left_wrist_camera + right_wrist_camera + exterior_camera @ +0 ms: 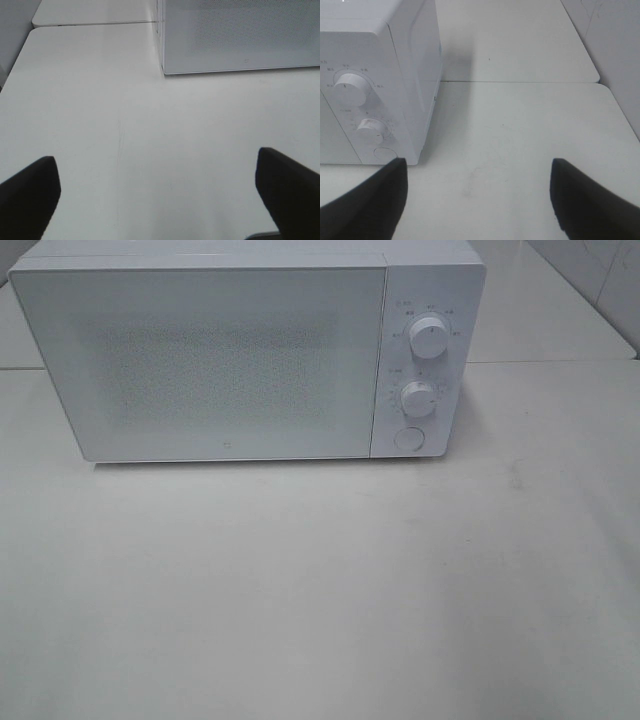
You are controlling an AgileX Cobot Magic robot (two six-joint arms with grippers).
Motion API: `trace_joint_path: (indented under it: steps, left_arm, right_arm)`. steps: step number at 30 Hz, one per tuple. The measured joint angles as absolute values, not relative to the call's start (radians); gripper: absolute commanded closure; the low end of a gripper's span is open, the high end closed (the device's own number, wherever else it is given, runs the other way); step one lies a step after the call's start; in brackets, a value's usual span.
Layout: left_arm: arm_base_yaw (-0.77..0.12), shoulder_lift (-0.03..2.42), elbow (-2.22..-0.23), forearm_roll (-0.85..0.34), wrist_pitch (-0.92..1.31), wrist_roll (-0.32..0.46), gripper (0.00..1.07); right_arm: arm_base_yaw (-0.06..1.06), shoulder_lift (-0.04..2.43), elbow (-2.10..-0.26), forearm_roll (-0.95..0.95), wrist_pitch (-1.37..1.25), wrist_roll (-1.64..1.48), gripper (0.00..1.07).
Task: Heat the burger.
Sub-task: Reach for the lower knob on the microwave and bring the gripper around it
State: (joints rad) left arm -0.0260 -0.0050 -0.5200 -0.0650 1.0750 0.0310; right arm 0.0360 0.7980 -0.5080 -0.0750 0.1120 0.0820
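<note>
White, smooth surfaces throughout.
The microwave had a smooth white casing that looked like plastic; its door was pale, printed with a fine dotted mesh; the knobs were plain white and slightly glossy. The table was smooth, white, faintly scuffed, with a soft sheen.

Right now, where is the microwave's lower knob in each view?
Exterior high: lower knob on the microwave's right panel, between upper knob and round button.
Left wrist: not in it; only the microwave's door shows.
Right wrist: lower knob, again between upper knob and round button.
Shared landmark: the seam between table tops.
</note>
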Motion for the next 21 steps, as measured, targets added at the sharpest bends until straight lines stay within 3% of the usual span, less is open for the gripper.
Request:
trace_joint_path:
  steps: [16, 21]
  left_arm:
    - [-0.026, -0.005, -0.520, -0.065, 1.075, 0.031, 0.09]
    - [-0.026, -0.005, -0.520, -0.065, 1.075, 0.031, 0.09]
  right_arm:
    - [0.049, 1.135, -0.359, -0.060, -0.522, 0.070, 0.31]
    - [0.101, 1.250, -0.357, 0.072, -0.658, -0.052, 0.31]
